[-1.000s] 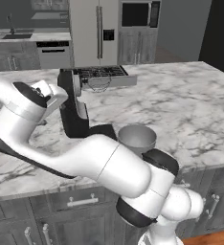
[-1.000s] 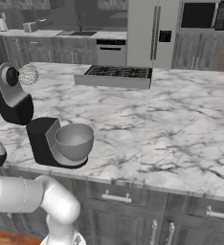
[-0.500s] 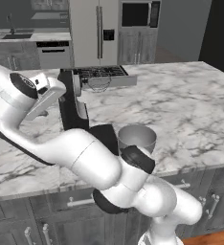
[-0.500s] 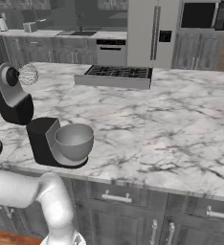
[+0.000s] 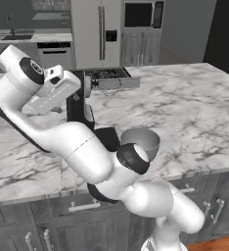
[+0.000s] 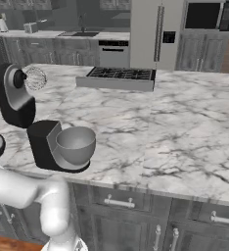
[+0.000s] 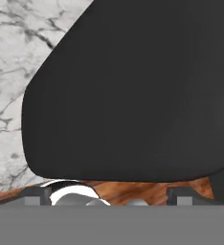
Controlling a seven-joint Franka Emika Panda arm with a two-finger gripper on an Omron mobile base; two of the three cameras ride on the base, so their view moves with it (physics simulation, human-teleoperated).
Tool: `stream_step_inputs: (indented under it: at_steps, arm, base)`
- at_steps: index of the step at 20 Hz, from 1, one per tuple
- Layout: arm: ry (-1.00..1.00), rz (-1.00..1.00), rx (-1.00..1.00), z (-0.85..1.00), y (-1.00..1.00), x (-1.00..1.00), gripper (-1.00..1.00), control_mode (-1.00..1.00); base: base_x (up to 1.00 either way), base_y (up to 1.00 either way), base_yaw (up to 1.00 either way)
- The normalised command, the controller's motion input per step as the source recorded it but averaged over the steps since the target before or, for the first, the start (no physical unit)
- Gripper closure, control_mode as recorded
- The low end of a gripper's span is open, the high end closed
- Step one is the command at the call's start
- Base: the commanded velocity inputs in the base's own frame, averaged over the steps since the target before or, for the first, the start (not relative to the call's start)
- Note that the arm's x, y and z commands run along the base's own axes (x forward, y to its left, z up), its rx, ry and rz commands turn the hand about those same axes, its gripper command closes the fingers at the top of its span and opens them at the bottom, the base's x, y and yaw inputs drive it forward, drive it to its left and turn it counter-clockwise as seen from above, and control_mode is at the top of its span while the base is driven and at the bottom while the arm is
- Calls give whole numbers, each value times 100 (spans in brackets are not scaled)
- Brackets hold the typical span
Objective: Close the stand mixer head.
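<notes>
Two-finger gripper point(image 7: 109, 194) with dark tips wide apart, holding nothing. Directly ahead, very close: long rounded black stand mixer head point(image 7: 133, 91), tilted up and back, wire whisk point(image 6: 35, 78) raised. Below it, black block-shaped base point(image 6: 40, 144) and grey metal mixing bowl point(image 6: 76, 145). Beyond, white marble counter point(image 6: 175, 132).

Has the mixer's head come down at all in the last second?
Yes, slightly. The stand mixer head is tilted up less than before, its whisk a little lower but still well above the mixing bowl.
</notes>
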Motion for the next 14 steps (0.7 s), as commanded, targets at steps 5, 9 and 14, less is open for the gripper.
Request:
stream_step_inputs:
  at_steps: [5, 9, 14]
  arm:
    - [7, -11, 5, 0, -100, 22, -100, -100]
    - [9, -13, 10, 0, -100, 19, -100, -100]
    - [10, -12, 18, -4, -100, 26, -100, -100]
  base:
    - [0, 0, 0]
    - [0, 0, 0]
    - [0, 0, 0]
